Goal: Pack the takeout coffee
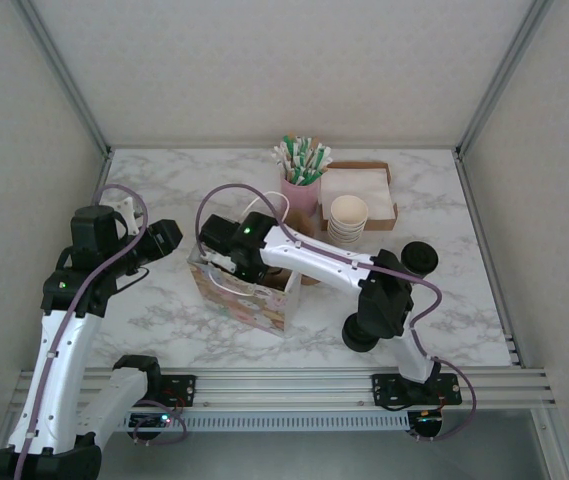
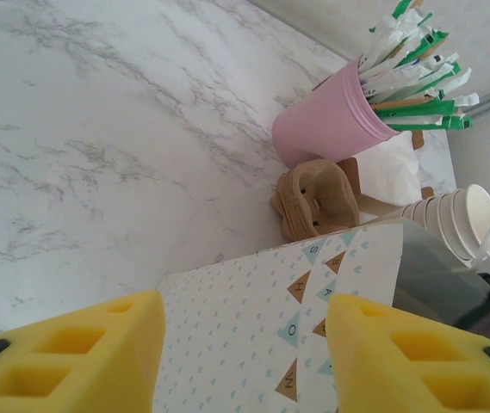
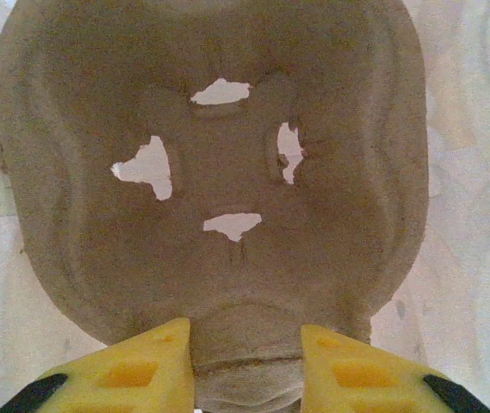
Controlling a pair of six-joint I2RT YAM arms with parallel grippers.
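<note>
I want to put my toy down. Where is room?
Bare marble lies far left, between the back wall and the pink cup, and near right, between the black lids and the front rail. It is crowded around the stacked cups, the napkin box and the gift bag, where the right gripper grips a cup carrier.

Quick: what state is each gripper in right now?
Left gripper: open, fingers apart at the pennant-patterned paper bag.
Right gripper: closed on the brown moulded-pulp cup carrier.
</note>
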